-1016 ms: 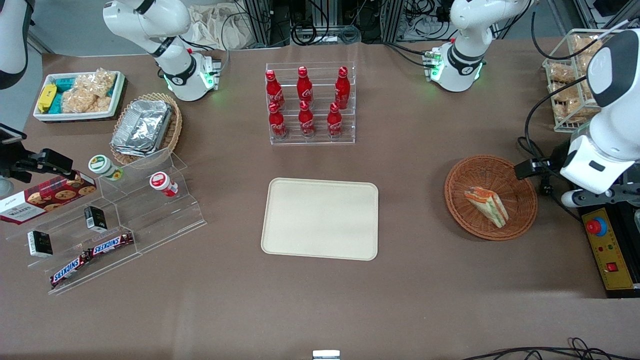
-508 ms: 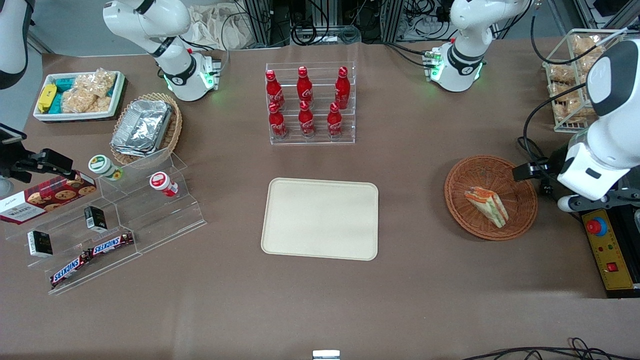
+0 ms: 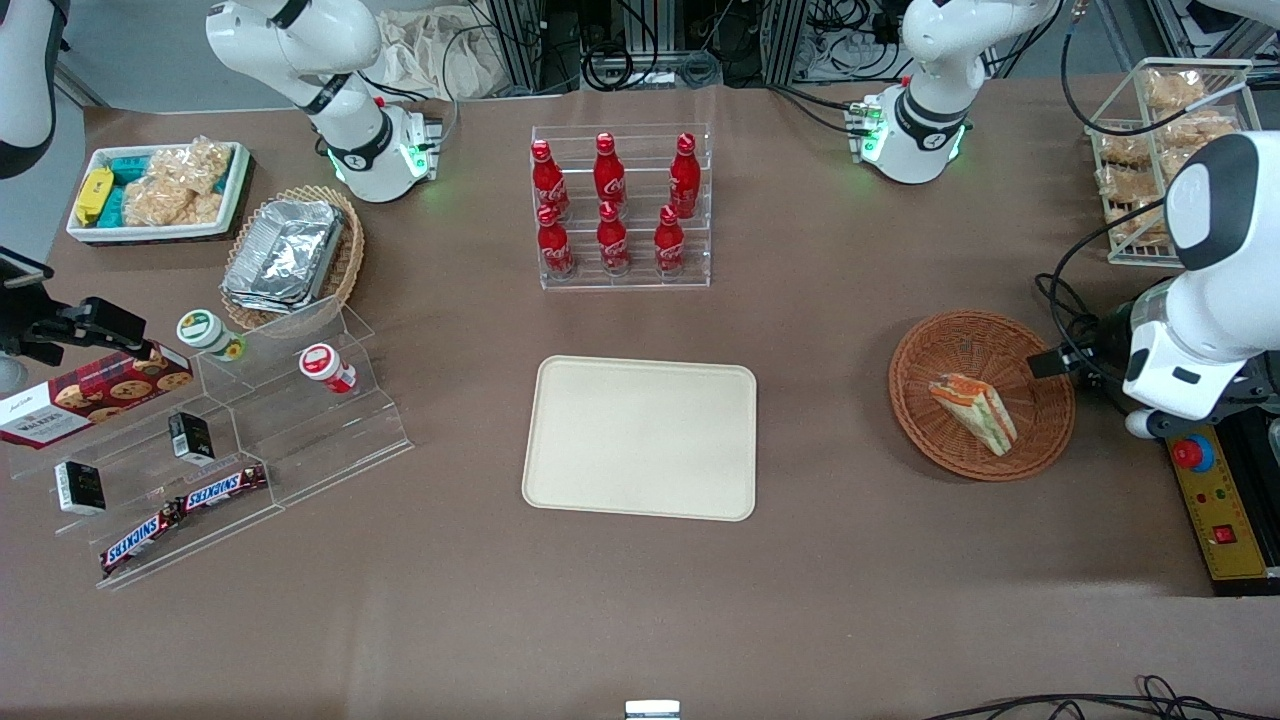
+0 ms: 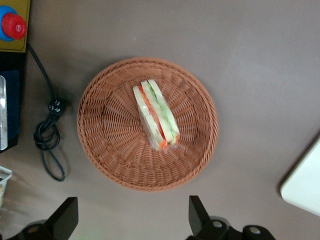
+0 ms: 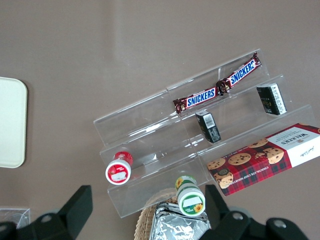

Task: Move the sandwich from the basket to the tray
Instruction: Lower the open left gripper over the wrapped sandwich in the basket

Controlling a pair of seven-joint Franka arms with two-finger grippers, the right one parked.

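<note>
The tool (image 4: 130, 220) has drifted lower beside the round reddish-brown wicker basket (image 3: 1040, 440), fingers spread wide, nothing held. The triangular sandwich wedge (image 3: 973, 412) lies inside, untouched, well apart from the cream rectangular tray (image 3: 640, 438): approach under way.

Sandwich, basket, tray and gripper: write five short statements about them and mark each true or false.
1. The sandwich lies in the basket. True.
2. The tray holds a sandwich. False: it holds nothing.
3. The gripper has its fingers shut on the sandwich. False: they are spread, apart from it.
4. The gripper is above the basket's rim. True.
5. The basket stands on the tray. False: it stands on the table, toward the working arm's end.
</note>
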